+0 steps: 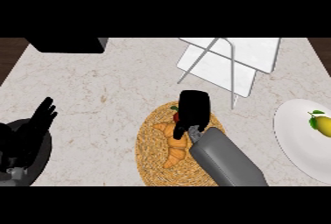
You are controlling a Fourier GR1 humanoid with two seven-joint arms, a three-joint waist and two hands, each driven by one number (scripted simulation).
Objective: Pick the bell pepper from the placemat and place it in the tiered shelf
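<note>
At the lower left edge of the head view, the left hand is seen resting open, its fingers straight and pointing up, above a dark round object whose nature cannot be made out. Nothing is held by it.

Nearer the centre, the grey right forearm is angled up from the lower edge across a round woven placemat. A croissant is laid on the placemat, just left of the forearm. The right hand is lowered over the far part of the placemat, its fingers turned down onto the red bell pepper. Only a sliver of red with a touch of green stem is visible at the hand's left edge; the rest is hidden beneath the hand. The fingers appear to be curled round the pepper, though the grasp itself is covered and cannot be confirmed. The pepper is still on the placemat.

To the right, a white plate with a yellow lemon is found, well apart from the placemat.

Farther back, the white tiered shelf is set on the marble counter, beyond the right hand. A black object is cut off at the far left edge
</note>
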